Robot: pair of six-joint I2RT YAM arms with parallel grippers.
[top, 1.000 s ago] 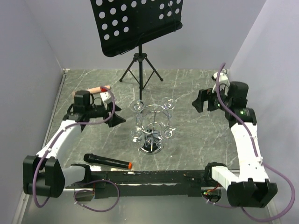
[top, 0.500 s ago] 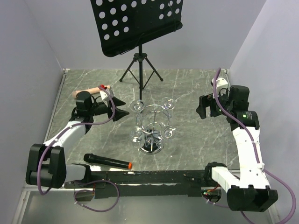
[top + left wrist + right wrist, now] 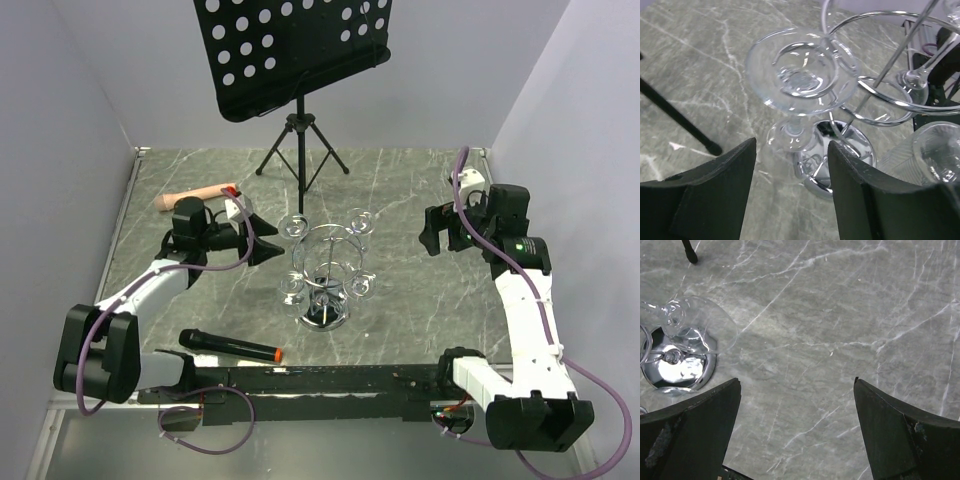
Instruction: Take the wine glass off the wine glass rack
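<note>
The rack (image 3: 325, 272) is thin chrome wire: a looped ring on a post over a round, mirror-bright base, standing near the middle of the grey veined surface (image 3: 420, 300). Clear glasses hang upside down from its loops. The glass (image 3: 792, 75) on the far-left loop shows its flat round foot uppermost, and its bowl below is hard to trace against the marble. The left pincer (image 3: 790, 165), matte black, gapes wide and empty just short of that glass, closer than half a second ago. The right pincer (image 3: 797, 410) is also spread wide with nothing in it, well apart from the rack and barely shifted. Its view cuts off the rack's upper part.
</note>
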